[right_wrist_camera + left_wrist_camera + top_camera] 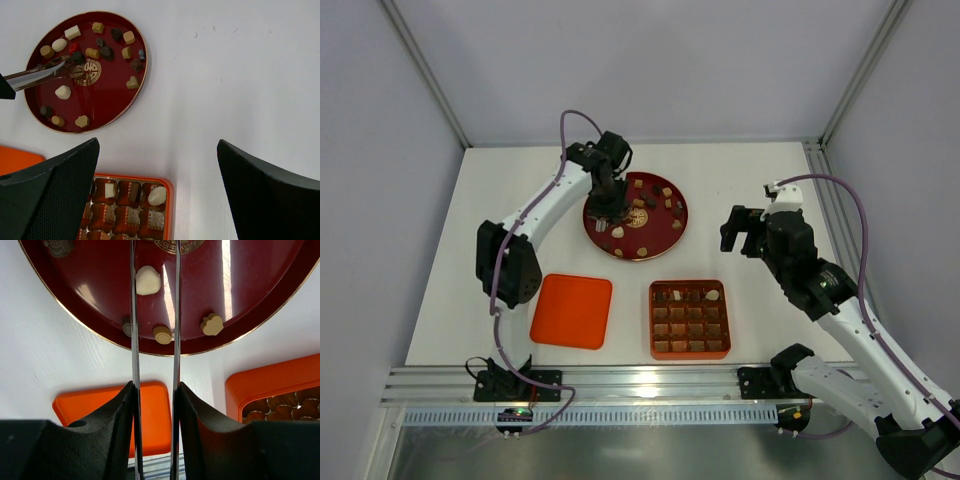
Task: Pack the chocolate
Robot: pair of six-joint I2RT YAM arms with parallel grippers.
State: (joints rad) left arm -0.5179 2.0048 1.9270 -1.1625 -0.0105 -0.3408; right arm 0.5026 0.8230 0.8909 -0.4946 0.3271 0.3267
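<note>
Several chocolate pieces, cream [617, 230], caramel and dark, lie on a round dark-red plate [655, 228]. My left gripper [608, 200] hangs over the plate's left part and is shut on metal tweezers [40, 74]. In the right wrist view their tips sit at a dark chocolate [77, 57]. In the left wrist view the gripper [155, 385] points at a cream piece [148, 280] and a caramel piece [162, 334]; the tips are out of view there. The orange-red gridded tray [690, 285] holds four pieces in its top row, one a cream oval [156, 196]. My right gripper [745, 232] is open and empty, right of the plate.
The flat orange-red lid [572, 311] lies left of the tray, near the front edge; it also shows in the left wrist view [90, 405]. White walls with metal posts enclose the table at the back and sides. A metal rail runs along the near edge.
</note>
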